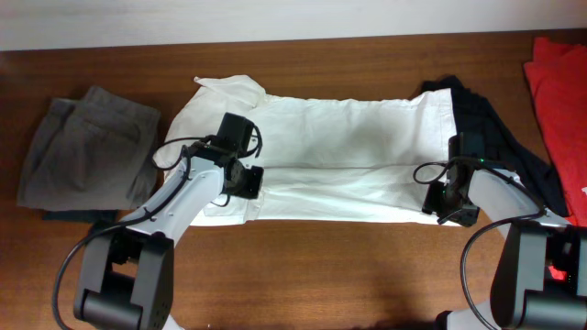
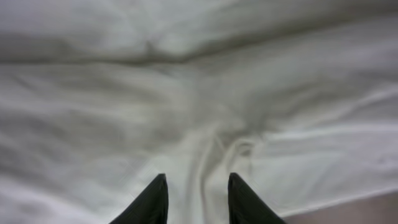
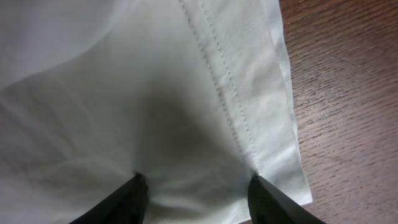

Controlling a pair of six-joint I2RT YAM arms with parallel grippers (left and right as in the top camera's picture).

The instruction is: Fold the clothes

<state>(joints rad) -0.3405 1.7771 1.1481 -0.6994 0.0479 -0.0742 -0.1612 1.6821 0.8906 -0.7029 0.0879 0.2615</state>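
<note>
Jaws of the left gripper (image 2: 198,183) stand narrowly apart, opening empty above the white trousers (image 1: 339,156). The right gripper (image 3: 196,180) is set wider, with the stitched hem end filling the gap between its fingers. The trousers lie spread lengthwise across the wooden table (image 1: 321,275), both grippers at their near edge.
</note>
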